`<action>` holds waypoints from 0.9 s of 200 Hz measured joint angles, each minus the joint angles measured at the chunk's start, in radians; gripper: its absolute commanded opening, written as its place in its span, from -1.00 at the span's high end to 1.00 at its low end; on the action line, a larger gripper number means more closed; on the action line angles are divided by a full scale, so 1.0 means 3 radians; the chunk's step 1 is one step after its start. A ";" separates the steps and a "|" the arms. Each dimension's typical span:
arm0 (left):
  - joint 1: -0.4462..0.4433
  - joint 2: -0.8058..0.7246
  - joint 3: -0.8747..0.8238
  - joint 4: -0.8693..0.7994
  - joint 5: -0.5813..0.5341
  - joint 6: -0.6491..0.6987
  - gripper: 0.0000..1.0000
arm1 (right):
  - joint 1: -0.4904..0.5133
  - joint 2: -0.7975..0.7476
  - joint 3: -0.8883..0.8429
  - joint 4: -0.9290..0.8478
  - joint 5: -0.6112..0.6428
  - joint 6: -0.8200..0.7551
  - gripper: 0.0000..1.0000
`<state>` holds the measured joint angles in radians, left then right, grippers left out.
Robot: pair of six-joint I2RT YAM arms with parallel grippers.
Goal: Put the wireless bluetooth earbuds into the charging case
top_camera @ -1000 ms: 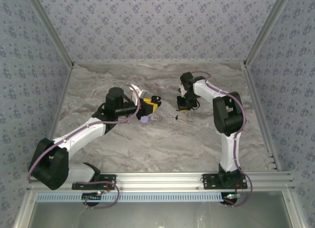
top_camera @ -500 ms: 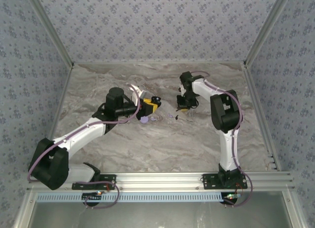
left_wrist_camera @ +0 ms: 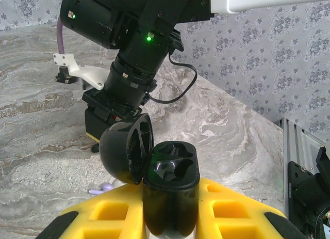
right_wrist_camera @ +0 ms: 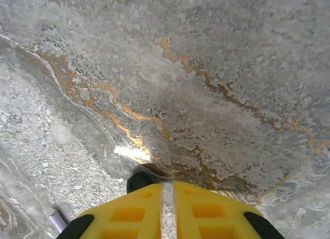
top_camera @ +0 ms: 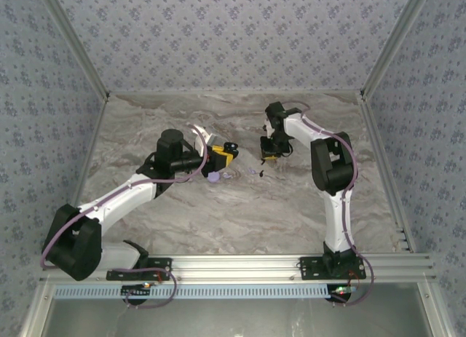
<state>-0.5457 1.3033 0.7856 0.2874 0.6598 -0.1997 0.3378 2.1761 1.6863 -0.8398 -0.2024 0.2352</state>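
Note:
The charging case (left_wrist_camera: 172, 169) is black and stands upright between my left gripper's (left_wrist_camera: 170, 203) yellow fingers, which are shut on it. Its lid hangs open to the left and both wells are empty. In the top view this gripper (top_camera: 222, 155) sits mid-table. One lavender earbud (left_wrist_camera: 103, 188) lies on the marble just past the case. My right gripper (right_wrist_camera: 167, 190) points down at the table, its jaws nearly together with nothing in the thin slit. A small black bit (right_wrist_camera: 138, 180) lies at its left fingertip, and a lavender tip (right_wrist_camera: 55, 218) shows at the lower left.
A round lavender puck (top_camera: 213, 177) lies on the table below the left gripper, with tiny bits (top_camera: 252, 171) to its right. The right arm's wrist (left_wrist_camera: 134, 68) looms close behind the case. Patterned walls and aluminium rails (top_camera: 240, 264) ring the marble table.
The right gripper has shifted slightly up in the top view. The left arm and the held case have not moved.

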 measured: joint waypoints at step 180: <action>0.0000 0.0000 0.0001 0.0000 0.0001 0.0000 0.56 | 0.0048 -0.0031 -0.0099 0.0034 -0.0216 0.0334 0.24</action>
<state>-0.5457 1.3033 0.7860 0.2874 0.6601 -0.1997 0.3523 2.1670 1.6566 -0.8295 -0.2672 0.3355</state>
